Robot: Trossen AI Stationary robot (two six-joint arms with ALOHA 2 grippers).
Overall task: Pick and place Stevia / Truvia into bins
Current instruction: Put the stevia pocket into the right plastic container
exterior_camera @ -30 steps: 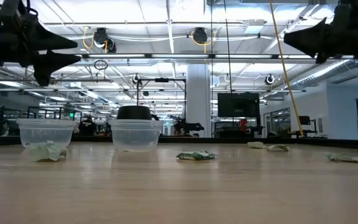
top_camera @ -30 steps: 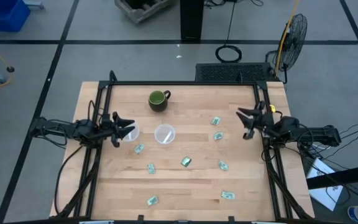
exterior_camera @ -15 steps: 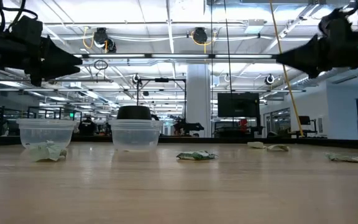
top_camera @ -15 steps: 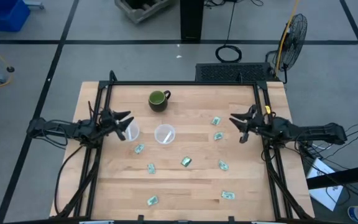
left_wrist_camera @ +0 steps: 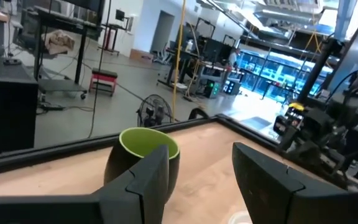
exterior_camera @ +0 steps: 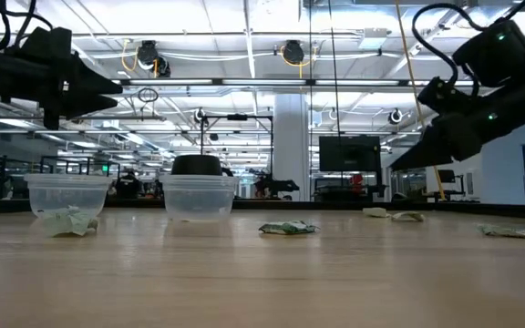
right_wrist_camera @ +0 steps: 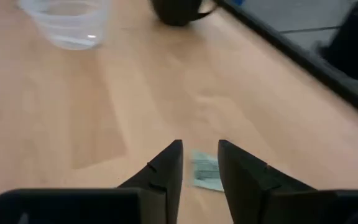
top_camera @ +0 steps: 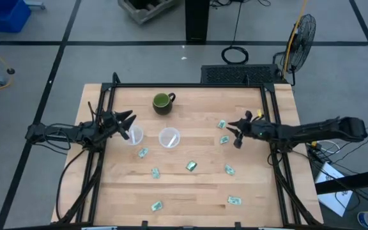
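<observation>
Several pale green and white sachets lie flat on the wooden table (top_camera: 190, 185). Two of them (top_camera: 222, 124) (top_camera: 223, 139) lie beside my right gripper (top_camera: 234, 133), which is open and hovers above them. In the right wrist view a sachet (right_wrist_camera: 205, 171) shows in the gap of that gripper (right_wrist_camera: 201, 148). Two clear cups (top_camera: 133, 135) (top_camera: 168, 137) stand left of centre. My left gripper (top_camera: 126, 121) is open, held in the air above the far side of the left cup. It faces the green mug (left_wrist_camera: 143, 152).
A dark green mug (top_camera: 163, 102) stands near the far edge. More sachets lie toward the near side (top_camera: 143, 153) (top_camera: 191, 166) (top_camera: 229, 169) (top_camera: 156, 206) (top_camera: 234, 200). A black frame rail (top_camera: 184, 85) runs round the table. Bare wood lies between the cups and the right sachets.
My right gripper has reached from the table's right edge toward the centre, tipping downward, and now hangs over the two right-hand sachets. My left gripper has drawn a little toward the far edge, off the left cup, and turned about its wrist. Nothing on the table has moved.
</observation>
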